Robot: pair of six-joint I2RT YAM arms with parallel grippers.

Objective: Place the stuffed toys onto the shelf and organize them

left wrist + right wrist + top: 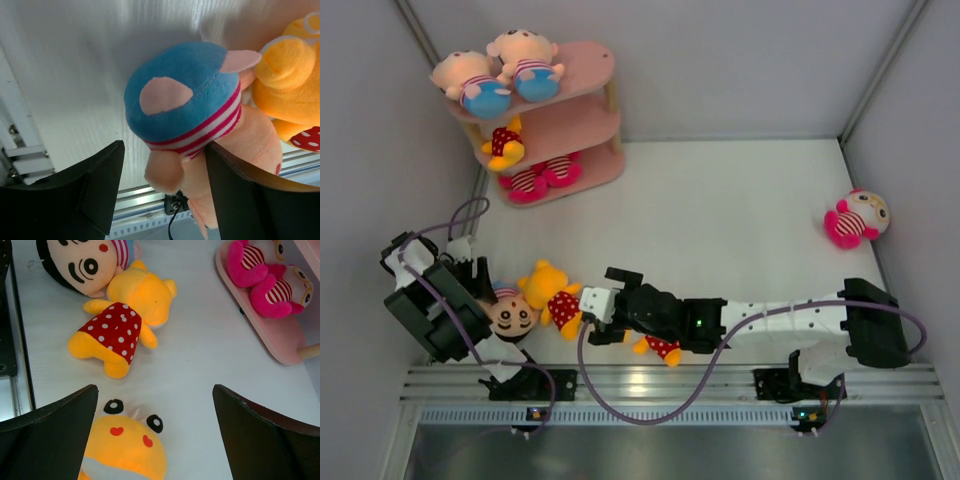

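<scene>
Currently held: nothing; left hand (pixel 164 147) closing astride the boy doll (pixel 185 100), right hand (pixel 155 388) spread wide over a yellow bear (pixel 125 450).
Handling: likely light, squashy plush; torso the best pinch.
Toys' place: near counter (pixel 720 220) edge; pink doll (pixel 855 218) far right.
Room: shelf (pixel 582 62) top crowded, middle board freer; wall (pixel 380 150) close left.

White table (pixel 740 220) with shelf (pixel 570 170), perhaps four toys (pixel 855 218)

Lab test booth: white table (pixel 720 220) boxed by grey panels (pixel 740 70), aluminium mounting rail (pixel 670 381).
</scene>
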